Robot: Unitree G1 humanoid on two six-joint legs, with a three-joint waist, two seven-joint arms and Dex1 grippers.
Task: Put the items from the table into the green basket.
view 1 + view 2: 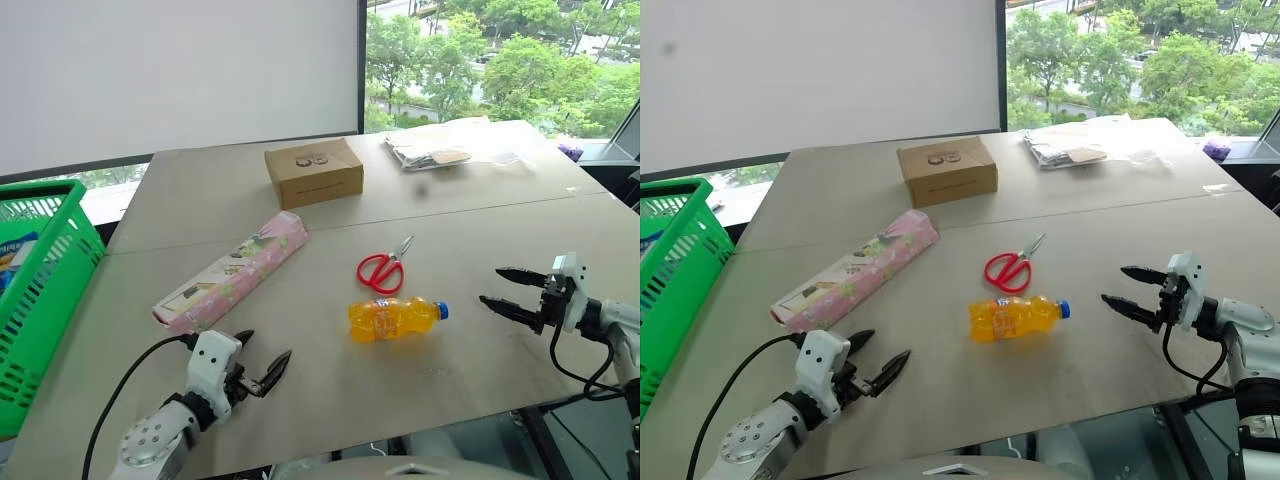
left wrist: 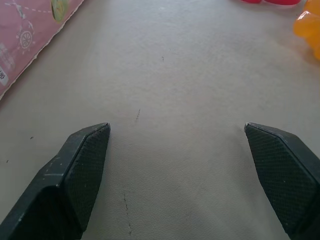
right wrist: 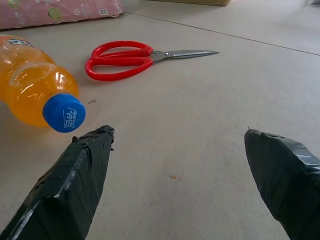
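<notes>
Nothing is held yet; the left gripper (image 1: 262, 366) and right gripper (image 1: 508, 291) are spread wide. The orange bottle (image 1: 394, 318) should be grabbed next.

Both grippers, the left gripper (image 1: 258, 360) and the right gripper (image 1: 506, 289), are fitted with pointed black fingers on white housings, each trailed by a black cable.
</notes>
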